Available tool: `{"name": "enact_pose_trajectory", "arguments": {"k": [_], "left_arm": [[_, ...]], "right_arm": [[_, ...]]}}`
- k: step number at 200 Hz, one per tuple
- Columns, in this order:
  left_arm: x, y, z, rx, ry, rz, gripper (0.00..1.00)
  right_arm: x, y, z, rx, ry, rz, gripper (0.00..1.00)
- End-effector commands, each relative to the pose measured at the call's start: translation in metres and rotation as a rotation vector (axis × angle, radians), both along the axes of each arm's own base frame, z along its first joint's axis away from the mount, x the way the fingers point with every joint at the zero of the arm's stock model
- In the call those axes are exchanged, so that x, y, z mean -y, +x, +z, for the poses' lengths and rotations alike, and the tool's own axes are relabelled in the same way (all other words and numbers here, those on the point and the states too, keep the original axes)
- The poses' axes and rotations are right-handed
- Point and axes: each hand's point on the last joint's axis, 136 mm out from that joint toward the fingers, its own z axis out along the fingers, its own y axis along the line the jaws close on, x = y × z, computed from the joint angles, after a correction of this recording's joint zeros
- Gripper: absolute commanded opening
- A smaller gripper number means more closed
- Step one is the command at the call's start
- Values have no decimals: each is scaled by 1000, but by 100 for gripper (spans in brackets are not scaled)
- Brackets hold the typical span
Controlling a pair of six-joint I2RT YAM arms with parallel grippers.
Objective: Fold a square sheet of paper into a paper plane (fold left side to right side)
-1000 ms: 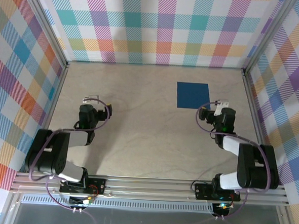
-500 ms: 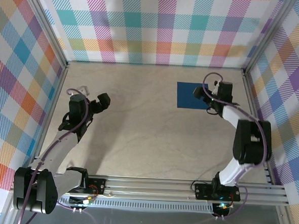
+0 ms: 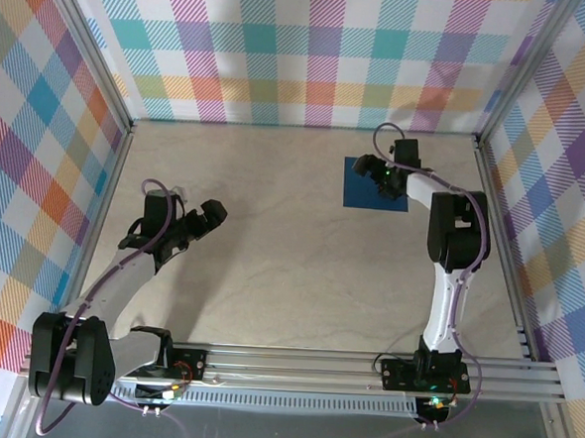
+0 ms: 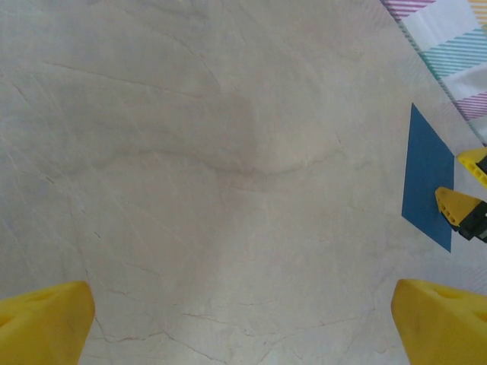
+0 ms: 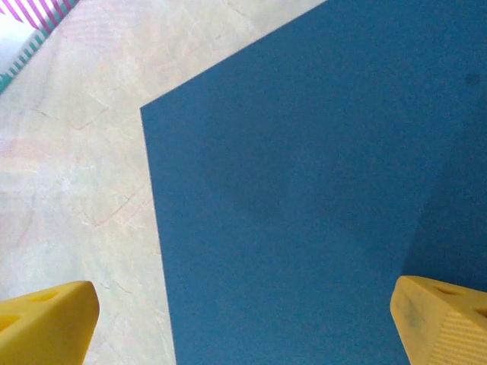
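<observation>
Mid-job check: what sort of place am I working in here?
Probably a lab robot test cell: plaid panels wall three sides, an aluminium rail runs along the near edge, and a square sheet of paper lies on the stone-look tabletop.

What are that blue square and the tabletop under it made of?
The square sheet looks like thin matte paper: dark blue, flat, crisp-edged, no gloss. The tabletop seems smooth beige laminate or stone, with faint marble-like veins; the look leaves that open.

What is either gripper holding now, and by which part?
Nothing is held. The right gripper is open over the paper, which lies flat on the table; the left gripper is open over bare table.
</observation>
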Motion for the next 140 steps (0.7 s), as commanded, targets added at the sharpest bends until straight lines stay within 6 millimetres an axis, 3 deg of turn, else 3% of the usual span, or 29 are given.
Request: {"name": "enact_pose_trajectory", "arguments": {"k": [1,37,85,109,140], "left_arm": [[0,3,9,-5,-25,5,100],[-1,4,6,-17,-24,10,100],[0,5,-1,-38,-26,8,100],[1,6,-3,-46,-29,5,100],[2,7,-5,-51,-33,-2,100]], "right_arm": [[-9,-31,-26,-157,-20,-4,99],[-49,-78,-30,-240,-8,49,99],[-102,-159,-33,-310,19,27,99],[-119,-199,-36,-339,14,5,99],[-124,-238,-36,-350,-9,-28,99]]}}
